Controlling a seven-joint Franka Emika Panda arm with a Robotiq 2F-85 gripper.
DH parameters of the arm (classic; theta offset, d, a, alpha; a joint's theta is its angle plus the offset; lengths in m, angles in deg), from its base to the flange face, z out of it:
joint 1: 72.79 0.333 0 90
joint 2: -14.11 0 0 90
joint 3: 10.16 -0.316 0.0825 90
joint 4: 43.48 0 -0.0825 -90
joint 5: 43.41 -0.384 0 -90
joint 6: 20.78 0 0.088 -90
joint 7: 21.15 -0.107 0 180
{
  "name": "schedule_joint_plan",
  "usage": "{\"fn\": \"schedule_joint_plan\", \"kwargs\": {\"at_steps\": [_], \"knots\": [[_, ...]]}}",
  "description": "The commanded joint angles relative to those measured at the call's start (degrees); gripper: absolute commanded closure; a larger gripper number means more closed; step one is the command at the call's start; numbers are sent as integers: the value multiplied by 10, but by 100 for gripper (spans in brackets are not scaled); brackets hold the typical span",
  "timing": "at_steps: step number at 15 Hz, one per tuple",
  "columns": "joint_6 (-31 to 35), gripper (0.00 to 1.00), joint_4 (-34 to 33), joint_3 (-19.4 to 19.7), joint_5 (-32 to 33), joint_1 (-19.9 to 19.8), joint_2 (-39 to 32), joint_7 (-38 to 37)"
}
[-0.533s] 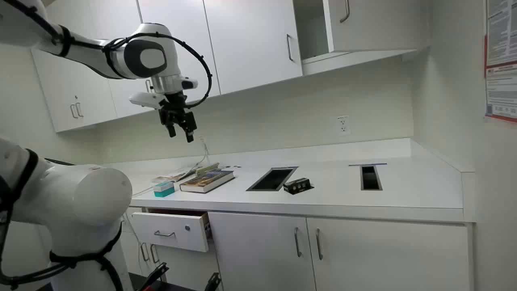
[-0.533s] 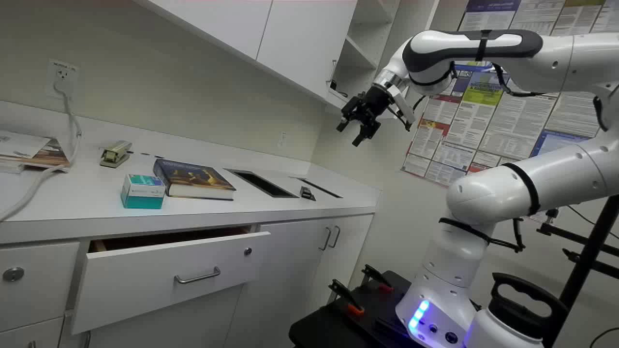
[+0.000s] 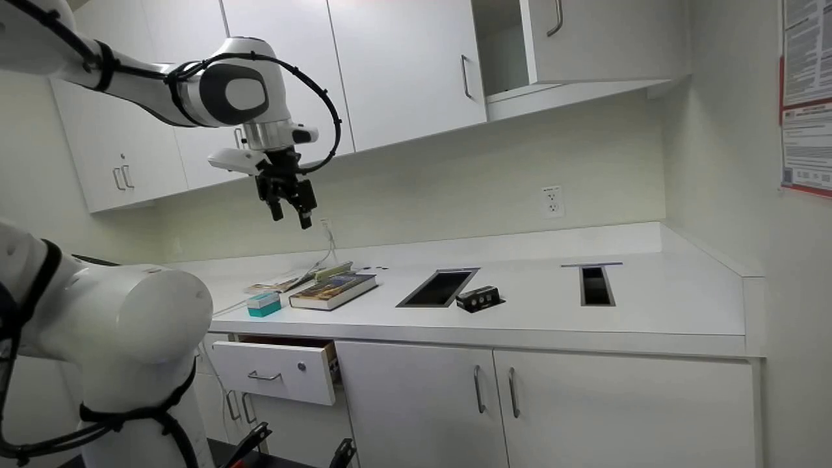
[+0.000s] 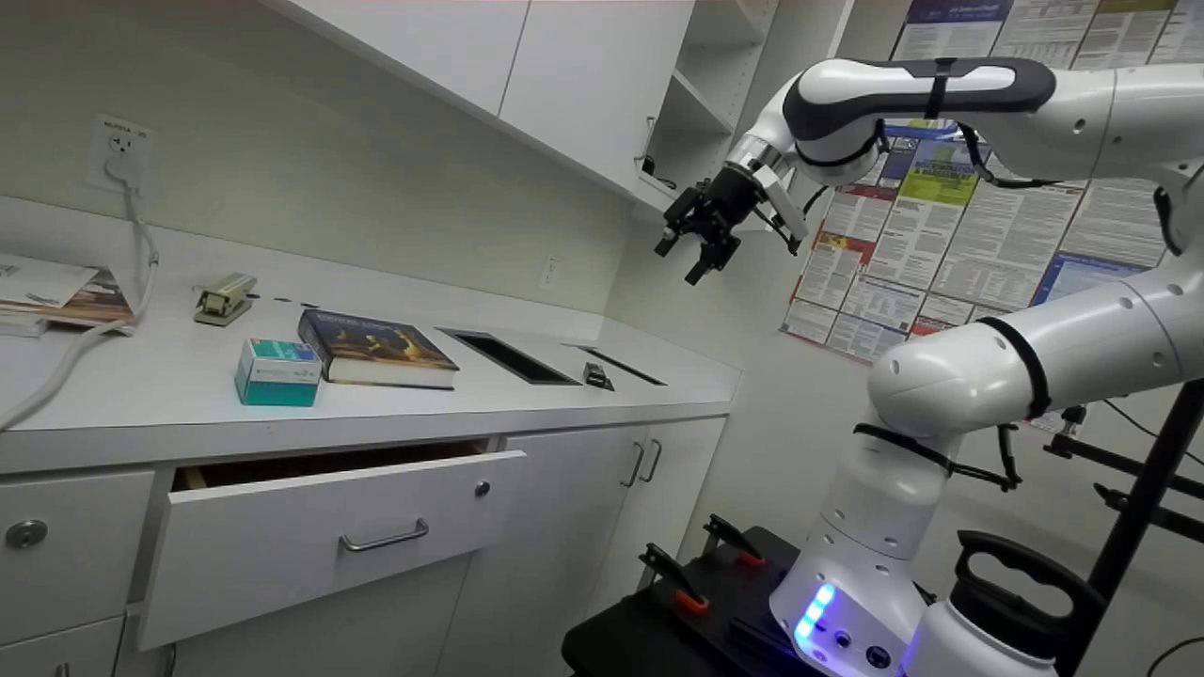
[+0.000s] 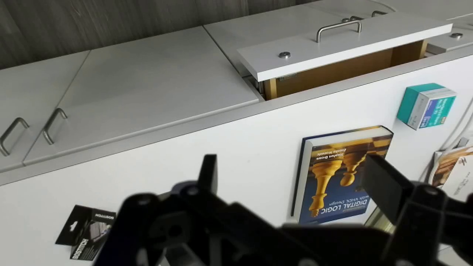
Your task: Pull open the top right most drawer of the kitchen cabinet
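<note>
The drawer (image 3: pixel 273 359) has a flat white front with a silver bar handle (image 4: pixel 384 539). It stands pulled partly out of the white kitchen cabinet (image 3: pixel 416 403), just under the countertop. In the wrist view the drawer (image 5: pixel 343 42) shows its light brown wooden inside at the top right. My gripper (image 3: pixel 291 220) is open and empty, high above the countertop and apart from the drawer. In an exterior view the gripper (image 4: pixel 679 261) is below the wall cupboards. In the wrist view the gripper's (image 5: pixel 292 159) fingers are wide apart, with the countertop and a book below them.
The book (image 4: pixel 386 350), a teal-white box (image 4: pixel 278 373), a stapler-like tool (image 4: pixel 224 298) and papers (image 4: pixel 47 282) lie on the countertop. A small black package (image 3: pixel 480 299) lies beside a dark rectangular opening (image 3: pixel 441 288). A wall cupboard door (image 3: pixel 611 45) hangs open.
</note>
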Motion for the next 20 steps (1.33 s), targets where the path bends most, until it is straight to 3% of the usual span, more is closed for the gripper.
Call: {"fn": "schedule_joint_plan", "kwargs": {"at_steps": [1, 8, 12, 18, 19, 20], "knots": [[-2, 0, -1, -3, -3, -4, 0, 3], [2, 0, -1, -12, -2, 6, -6, 9], [-3, 0, 24, -66, -14, 71, -16, 36], [30, 0, 82, -162, -58, 204, -75, 52], [7, 0, 73, -147, -39, 177, -47, 30], [9, 0, 78, -155, -41, 191, -52, 25]]}}
